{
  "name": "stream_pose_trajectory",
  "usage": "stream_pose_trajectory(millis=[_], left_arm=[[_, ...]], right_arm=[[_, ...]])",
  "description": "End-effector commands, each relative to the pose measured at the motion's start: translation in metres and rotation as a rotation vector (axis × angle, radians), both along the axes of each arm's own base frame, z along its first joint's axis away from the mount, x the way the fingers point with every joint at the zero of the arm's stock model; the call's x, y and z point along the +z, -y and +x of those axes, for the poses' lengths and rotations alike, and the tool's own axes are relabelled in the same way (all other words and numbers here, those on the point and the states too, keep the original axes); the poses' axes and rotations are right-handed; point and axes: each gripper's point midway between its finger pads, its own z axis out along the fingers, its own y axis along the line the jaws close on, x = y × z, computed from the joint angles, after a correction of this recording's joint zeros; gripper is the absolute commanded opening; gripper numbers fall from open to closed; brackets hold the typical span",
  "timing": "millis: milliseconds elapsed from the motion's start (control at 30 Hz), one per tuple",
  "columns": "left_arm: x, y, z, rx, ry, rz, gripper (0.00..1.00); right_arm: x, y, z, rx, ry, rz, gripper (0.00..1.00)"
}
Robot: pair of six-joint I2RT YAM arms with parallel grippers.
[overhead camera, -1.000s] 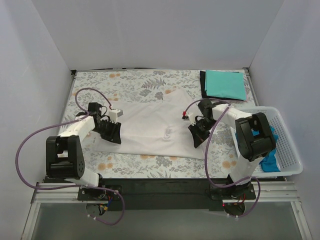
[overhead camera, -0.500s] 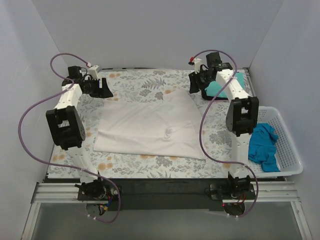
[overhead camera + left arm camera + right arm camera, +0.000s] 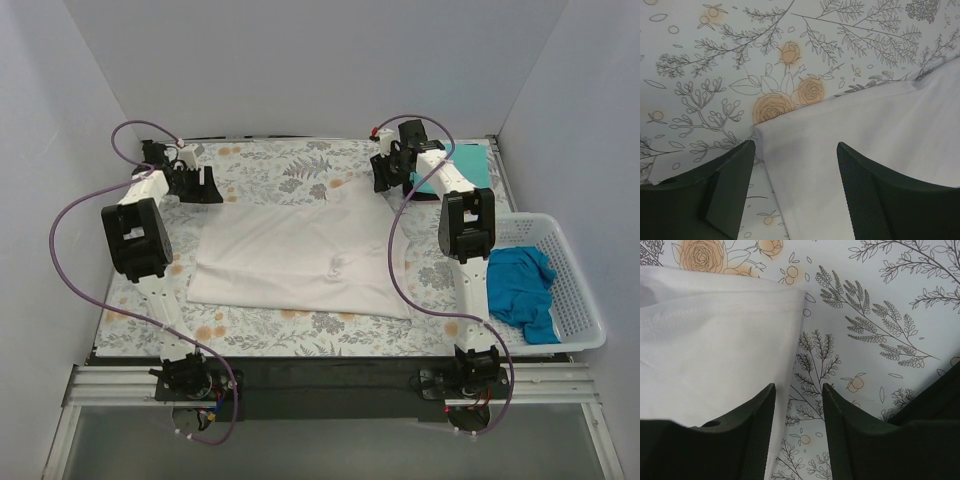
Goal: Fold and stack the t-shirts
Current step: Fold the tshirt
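t-shirts counted were 3: white t-shirt (image 3: 300, 255) left of basket (image 3: 577, 290), teal t-shirt (image 3: 476, 162) beyond basket, blue t-shirt (image 3: 520, 290) inside basket | basket 1 | table cloth (image 3: 270, 170) 1 | grippers 2: left gripper (image 3: 207, 187), right gripper (image 3: 382, 177)

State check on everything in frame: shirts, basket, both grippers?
white t-shirt: laid flat on the table cloth, not stacked.
teal t-shirt: folded, far right corner.
blue t-shirt: crumpled in the basket.
left gripper: open, over the white t-shirt's far-left corner.
right gripper: open, over its far-right corner.
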Motion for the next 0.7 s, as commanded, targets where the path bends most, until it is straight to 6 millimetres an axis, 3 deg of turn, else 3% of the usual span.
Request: stream_pose_trajectory(millis=[0,133,533,667], left_arm=[[0.007,-0.016,0.011,-0.041,0.054,0.028,0.65],[-0.001,-0.012,0.014,-0.100,0.049,0.016,0.65],[-0.020,-0.002,0.023,-0.274,0.087,-0.023,0.53],[-0.019,0.004,0.019,-0.357,0.126,-0.040,0.45]], right_arm=[[0.013,-0.011,0.011,0.020,0.056,0.046,0.48],[0.006,-0.020,-0.001,0.058,0.015,0.089,0.45],[-0.004,-0.022,-0.006,0.088,-0.002,0.091,0.04],[-0.003,-0.022,-0.003,0.099,0.011,0.089,0.01]])
